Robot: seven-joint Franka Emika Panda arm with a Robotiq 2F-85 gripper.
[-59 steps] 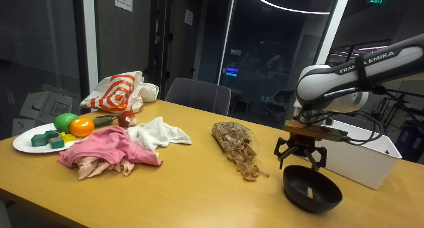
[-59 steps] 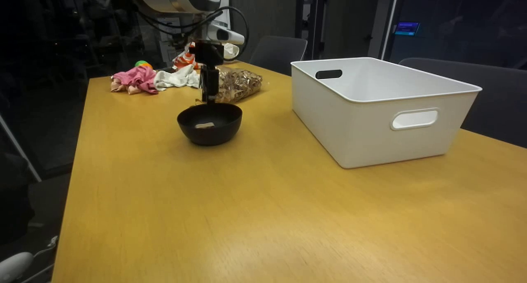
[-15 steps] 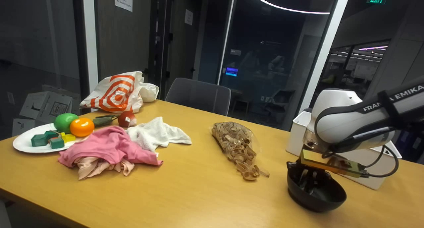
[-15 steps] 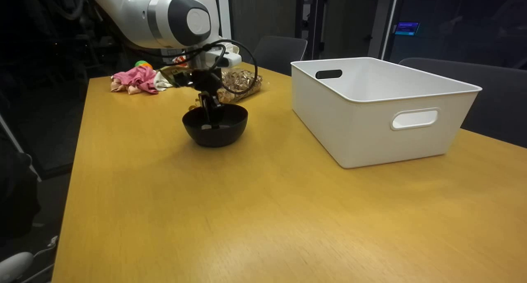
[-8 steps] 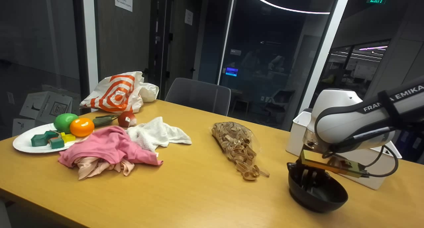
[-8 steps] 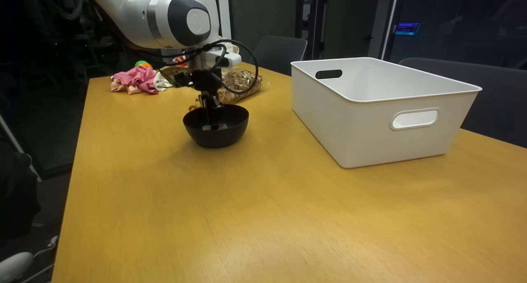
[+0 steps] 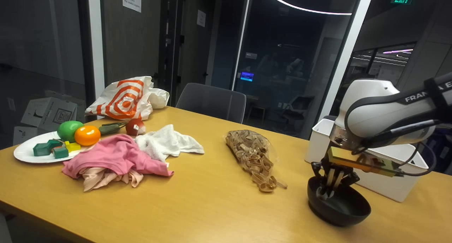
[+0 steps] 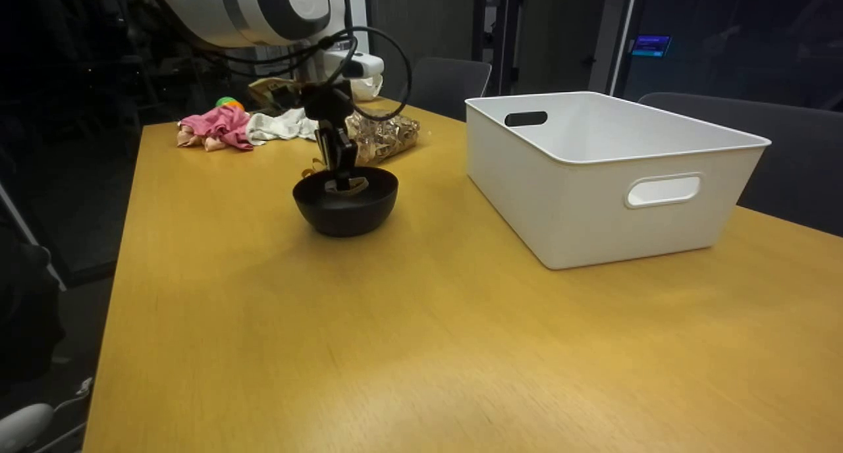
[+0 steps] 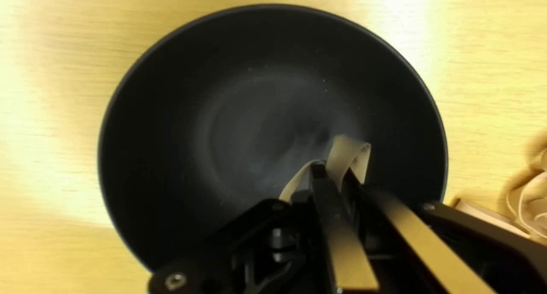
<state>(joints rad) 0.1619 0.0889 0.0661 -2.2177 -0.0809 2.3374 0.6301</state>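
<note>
Black two-finger gripper (image 9: 334, 175) raised slightly versus half-second ago; fingers nearly together, pinching tan, flat, looped rubber-looking band (image 9: 342, 155). Band now apparently clear of floor of round matte-black bowl (image 9: 265, 39), within rim outline: grasp judged to be holding.

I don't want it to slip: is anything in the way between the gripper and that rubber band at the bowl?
Nothing visible: the gripper pinches the tan rubber band directly, with the black bowl beneath.

On the wooden table (image 8: 408, 334), a black bowl (image 8: 346, 217) sat under the pincer (image 7: 326, 193), white bin (image 8: 593, 209) and bagged tan bands (image 7: 249, 151) near it, white towel (image 7: 166, 143) well away!
</note>
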